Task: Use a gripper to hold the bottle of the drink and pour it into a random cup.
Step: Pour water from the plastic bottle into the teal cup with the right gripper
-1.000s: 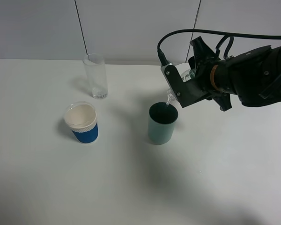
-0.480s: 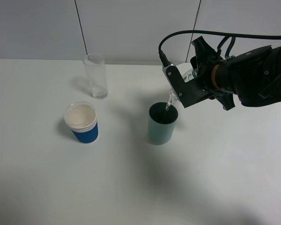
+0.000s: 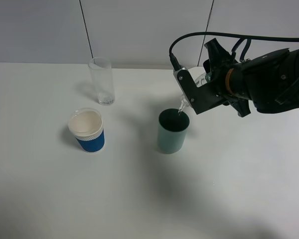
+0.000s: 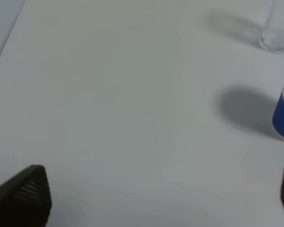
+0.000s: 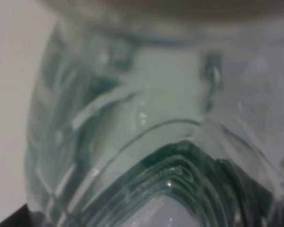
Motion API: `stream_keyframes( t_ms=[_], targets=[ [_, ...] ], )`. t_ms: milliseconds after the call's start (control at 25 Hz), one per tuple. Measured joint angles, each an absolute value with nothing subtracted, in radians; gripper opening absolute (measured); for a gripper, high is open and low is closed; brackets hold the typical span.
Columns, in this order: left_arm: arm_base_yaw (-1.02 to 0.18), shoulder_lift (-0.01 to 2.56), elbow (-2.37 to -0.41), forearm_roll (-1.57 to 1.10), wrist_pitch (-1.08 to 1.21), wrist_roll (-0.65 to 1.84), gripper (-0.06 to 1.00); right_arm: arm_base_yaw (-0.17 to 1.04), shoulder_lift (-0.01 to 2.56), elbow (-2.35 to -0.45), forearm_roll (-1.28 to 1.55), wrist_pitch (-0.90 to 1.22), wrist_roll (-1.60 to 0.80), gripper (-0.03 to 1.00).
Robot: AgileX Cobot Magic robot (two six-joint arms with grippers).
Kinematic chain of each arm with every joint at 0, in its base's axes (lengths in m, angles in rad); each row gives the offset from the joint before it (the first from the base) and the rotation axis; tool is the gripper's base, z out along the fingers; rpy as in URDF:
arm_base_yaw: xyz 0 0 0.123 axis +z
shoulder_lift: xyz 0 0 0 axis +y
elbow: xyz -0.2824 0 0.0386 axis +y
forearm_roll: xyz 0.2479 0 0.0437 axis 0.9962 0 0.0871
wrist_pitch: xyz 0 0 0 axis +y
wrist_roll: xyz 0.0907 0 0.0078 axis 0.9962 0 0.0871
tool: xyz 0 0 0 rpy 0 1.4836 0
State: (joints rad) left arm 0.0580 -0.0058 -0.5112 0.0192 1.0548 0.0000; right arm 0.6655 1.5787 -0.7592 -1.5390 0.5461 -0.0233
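**Step in hand: pouring.** The right pincer [image 3: 205, 62] is clamped on the bottle [image 3: 181, 105] and holds it off the worktop [image 3: 139, 194]. The bottle is tipped steeply, with its narrow neck pointing down. Its mouth sits over the dark opening of the cup [image 3: 172, 133], just above the far rim. At that height the drink should fall inside the wall and not splash over it.

Most of the bottle body is hidden behind the grey bracket [image 3: 188, 92] and the arm, so only the neck and a little clear plastic show. In the right wrist view, ribbed clear plastic with a green tint fills the picture, which fits a grip on the body and not the neck. A thin clear stream can be made out, so liquid is running into the cup.

**Layout.** The cup stands upright near the middle of the worktop. It is well apart from the blue-sleeved paper cup [image 3: 88, 130] and the tall glass [image 3: 101, 80], both on its left. This spacing leaves the pouring arm free of obstacles.

**Idle arm.** The left pincer [image 4: 156, 196] has its fingers wide apart with nothing between them. It hangs over bare worktop near the paper cup and takes no part in the pour.

**Caution.** Keep the neck centred over the opening without touching the rim, since a light cup may tip.
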Motion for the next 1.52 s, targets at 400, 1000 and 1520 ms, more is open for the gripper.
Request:
stream_keyframes(
  t_ms=[400, 1000, 1520],
  targets=[
    [0.058, -0.006, -0.511, 0.019, 1.055, 0.000, 0.98, 0.668, 1.579, -0.759, -1.510, 0.554, -0.055, 0.55],
    [0.058, -0.006, -0.511, 0.019, 1.055, 0.000, 0.98, 0.676, 1.581, -0.801, -1.491, 0.556, -0.083, 0.55],
    [0.058, -0.006, -0.511, 0.019, 1.055, 0.000, 0.98, 0.676, 1.581, -0.801, -1.492, 0.556, -0.149, 0.55]
  ],
)
